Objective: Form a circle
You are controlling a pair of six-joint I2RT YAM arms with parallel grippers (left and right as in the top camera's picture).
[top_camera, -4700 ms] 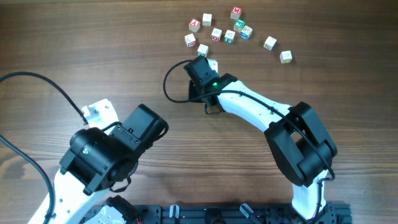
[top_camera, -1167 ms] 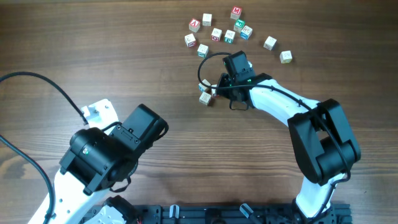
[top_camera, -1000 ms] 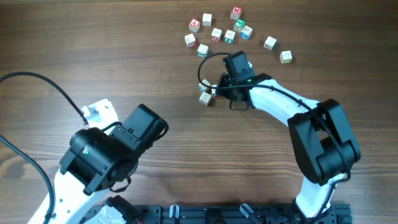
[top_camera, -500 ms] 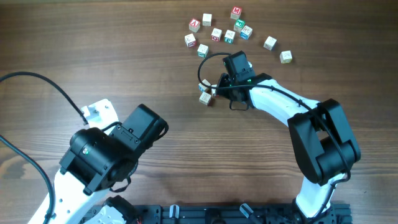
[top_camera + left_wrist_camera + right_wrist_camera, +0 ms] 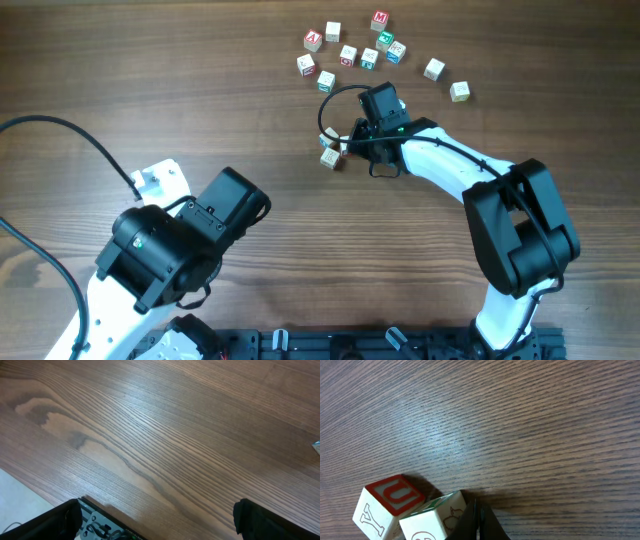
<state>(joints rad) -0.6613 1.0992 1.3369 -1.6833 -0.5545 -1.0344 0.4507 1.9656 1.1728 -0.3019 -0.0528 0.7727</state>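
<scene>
My right tool point(image 5: 479, 521) is beside three alphabet blocks point(image 5: 390, 501) apart from the bunch point(image 5: 348, 54) — shut tight, a hard push could scatter them.

- Your table point(image 5: 180, 90): dark brown, paler grain streaks.
- Far cubes point(image 5: 347, 55): pale wood, red, green, blue faces.
- Near cube point(image 5: 390, 500): red-framed U (its neighbour point(image 5: 432, 517) is green-edged).
- Right arm point(image 5: 440, 170): white, black joints.

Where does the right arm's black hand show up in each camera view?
Overhead: the right arm's black hand is at upper centre, shut, beside three pale wooden letter cubes.
Left wrist: not in it.
Right wrist: the hand is at the bottom edge, centre.
Shared landmark: those cubes, just left of the fingertips.
</scene>
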